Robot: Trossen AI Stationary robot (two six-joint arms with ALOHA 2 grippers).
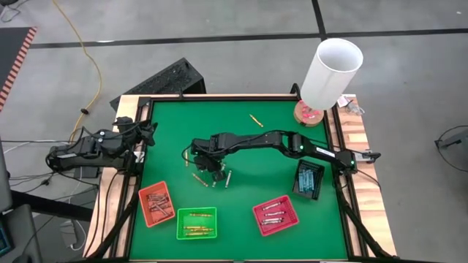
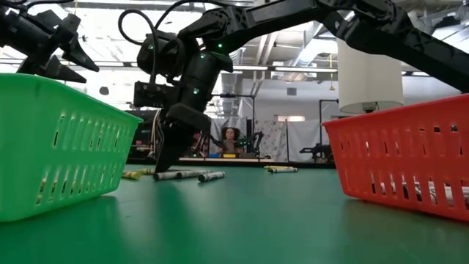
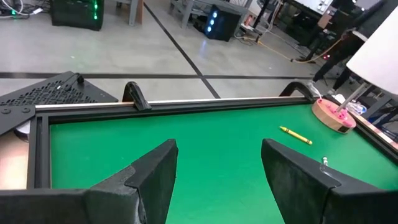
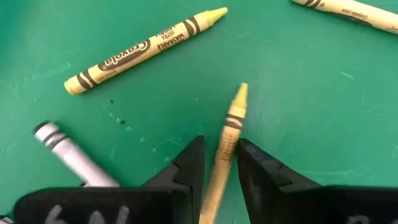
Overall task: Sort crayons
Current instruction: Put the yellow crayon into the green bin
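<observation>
Right gripper (image 4: pixel 219 167) down at the mat, centre-left of the high view, fingers still part open around a yellow-gold crayon (image 4: pixel 227 134), tip pointing away. Grip would be narrow and off-centre: likely to pivot or slip out on lifting. Grey crayon (image 4: pixel 69 151) just beside one finger; risk of nudging or dragging it along. Second yellow crayon (image 4: pixel 144 49) near, apart. Green tray (image 1: pixel 196 223), lower centre-left of high view, already holding yellow ones; possible drop short of its wall. Left gripper (image 3: pixel 216 176) parked at the table's left edge, fingers spread, empty.
</observation>
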